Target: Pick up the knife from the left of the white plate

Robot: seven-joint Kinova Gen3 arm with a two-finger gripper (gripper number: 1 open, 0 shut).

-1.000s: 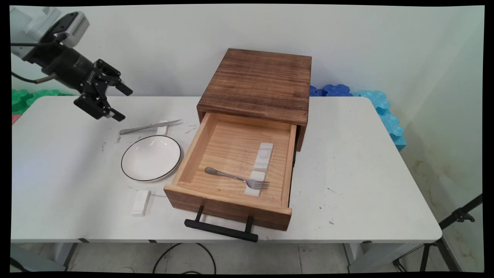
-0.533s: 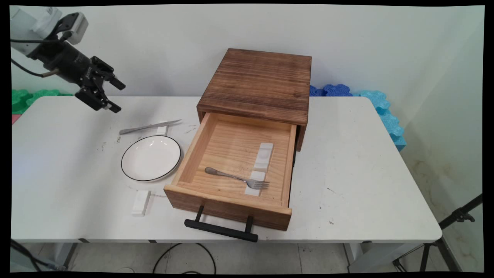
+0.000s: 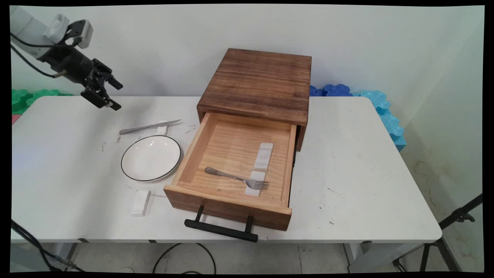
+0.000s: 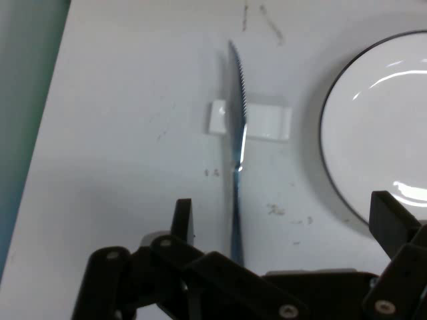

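My gripper (image 3: 115,95) hangs open and empty in the air above the table's far left part. Nearest to it is a metal knife (image 3: 149,126) that lies on the table with its blade across a small white rest (image 3: 162,127). In the hand view the knife (image 4: 236,143) runs up the middle between my fingers (image 4: 183,222), over the white rest (image 4: 267,120). A white plate with a dark rim (image 3: 151,157) sits just in front of the knife; in the hand view the plate (image 4: 380,130) is at the right.
A wooden box (image 3: 258,83) stands mid-table with its drawer (image 3: 193,199) pulled out. In the drawer lie a fork (image 3: 236,177) and a white rest (image 3: 264,156). Another white rest (image 3: 141,202) lies in front of the plate. Coloured foam pieces (image 3: 380,102) lie behind the table.
My gripper has come down a little and shifted over the table, staying open. Nothing on the table has moved.
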